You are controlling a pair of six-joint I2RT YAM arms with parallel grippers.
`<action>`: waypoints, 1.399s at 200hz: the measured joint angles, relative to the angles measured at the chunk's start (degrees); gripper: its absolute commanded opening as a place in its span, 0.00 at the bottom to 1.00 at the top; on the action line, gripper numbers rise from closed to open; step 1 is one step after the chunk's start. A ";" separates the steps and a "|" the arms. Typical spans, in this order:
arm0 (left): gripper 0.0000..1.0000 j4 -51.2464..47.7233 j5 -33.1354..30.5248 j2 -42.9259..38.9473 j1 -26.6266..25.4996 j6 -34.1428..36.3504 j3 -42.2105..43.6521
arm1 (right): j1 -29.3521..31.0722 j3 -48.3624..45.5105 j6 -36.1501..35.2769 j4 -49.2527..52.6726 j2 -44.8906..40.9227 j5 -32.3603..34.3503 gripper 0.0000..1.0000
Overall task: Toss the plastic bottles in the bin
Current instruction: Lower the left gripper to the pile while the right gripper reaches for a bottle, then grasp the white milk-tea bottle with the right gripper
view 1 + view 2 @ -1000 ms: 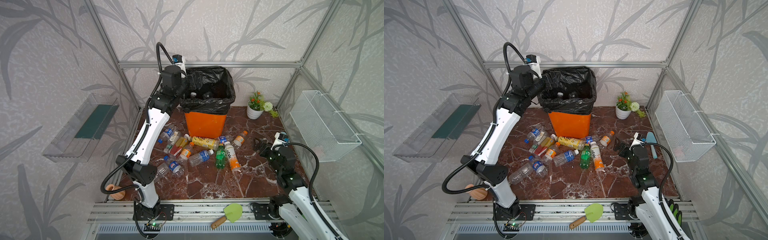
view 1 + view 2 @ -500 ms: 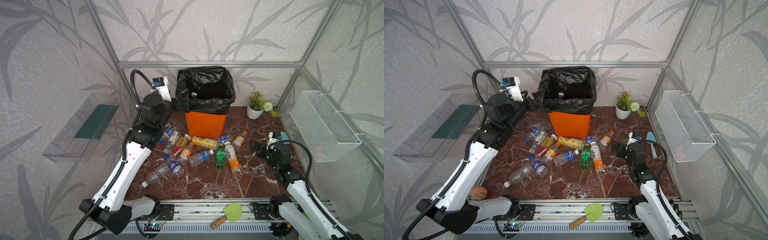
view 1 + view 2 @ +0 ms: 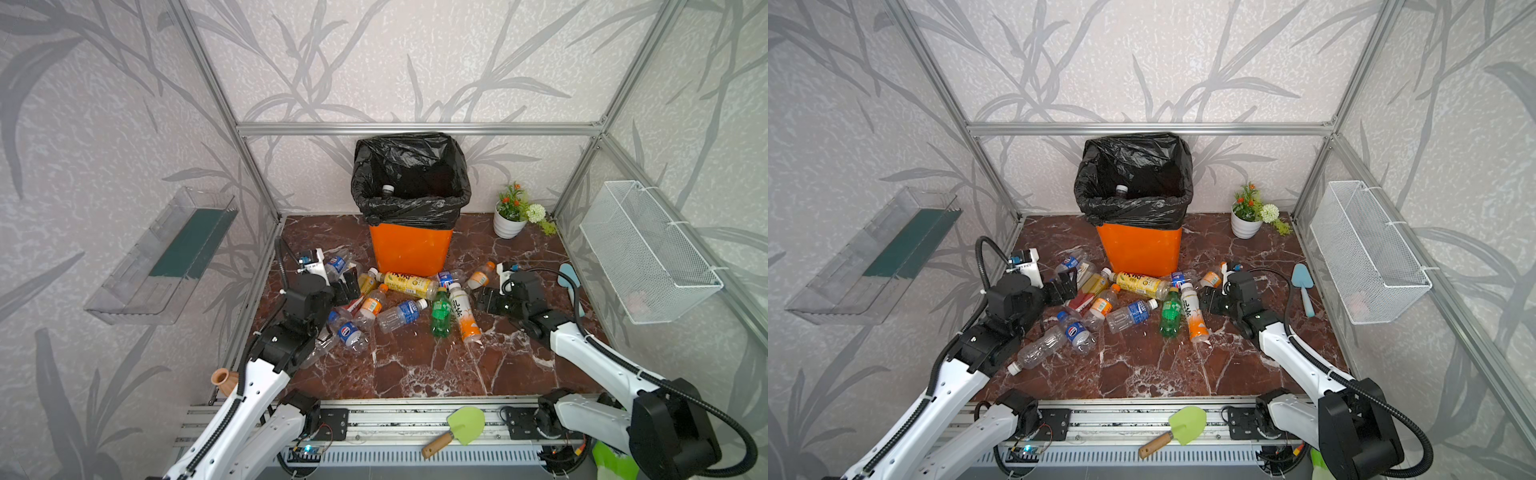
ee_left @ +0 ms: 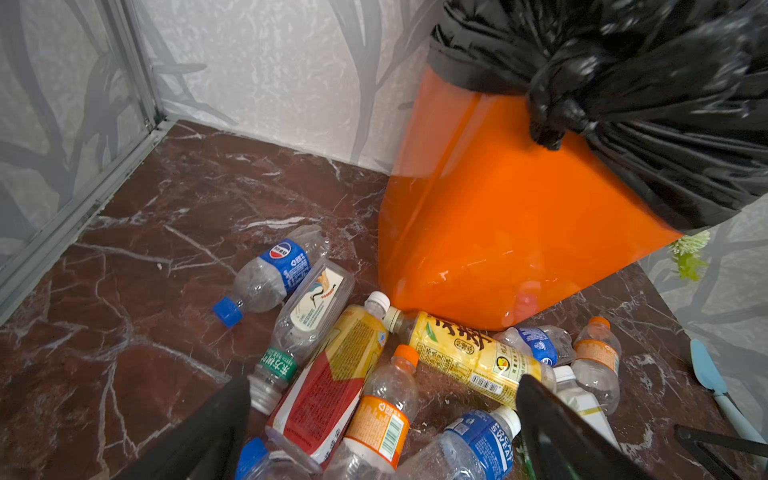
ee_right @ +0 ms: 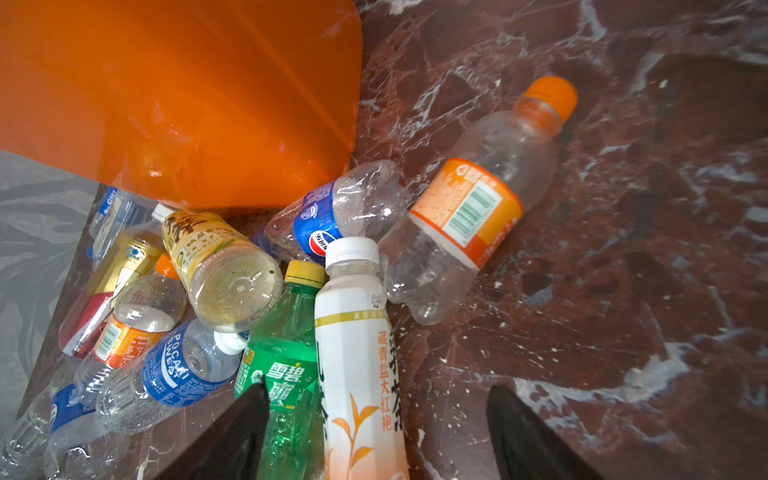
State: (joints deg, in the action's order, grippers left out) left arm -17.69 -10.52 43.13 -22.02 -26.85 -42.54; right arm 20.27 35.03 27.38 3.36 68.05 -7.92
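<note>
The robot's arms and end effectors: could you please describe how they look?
Both the left arm and the right arm have white link shells joined by bulky black joint housings, with a ribbed black cable looping beside each. The left end effector and right end effector are black, with tapering wedge-shaped fingers. A small white camera block sits at each wrist.
</note>
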 measured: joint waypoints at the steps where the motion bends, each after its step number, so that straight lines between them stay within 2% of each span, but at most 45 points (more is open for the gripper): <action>1: 0.99 -0.04 -0.02 -0.02 0.00 -0.04 0.07 | 0.09 0.09 -0.04 0.04 0.15 0.04 0.81; 61: 0.99 -0.28 -0.15 4.07 0.00 -1.90 0.76 | 7.48 9.05 -6.10 9.09 12.87 0.94 0.78; 114: 0.99 -0.07 -0.15 5.18 0.00 -2.78 0.70 | 8.74 10.25 -8.22 13.64 17.64 2.40 0.69; 151: 0.99 0.15 -0.17 5.18 0.00 -2.82 0.70 | 8.90 10.34 -9.03 14.45 18.91 2.75 0.68; 183: 0.99 0.15 -0.37 5.18 0.00 -2.93 0.70 | 8.94 11.32 -9.57 14.99 21.07 2.69 0.62; 237: 0.99 0.13 -1.01 5.18 0.00 -3.39 0.70 | 9.09 11.45 -10.51 14.97 20.24 2.40 0.49; 280: 0.99 0.13 -1.57 5.18 0.00 -3.82 0.70 | 9.11 10.10 -11.34 13.68 10.43 1.88 0.44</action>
State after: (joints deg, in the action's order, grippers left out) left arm -17.56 -12.10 48.31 -22.02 -30.68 -41.85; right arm 29.39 45.12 16.03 17.04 78.48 -6.04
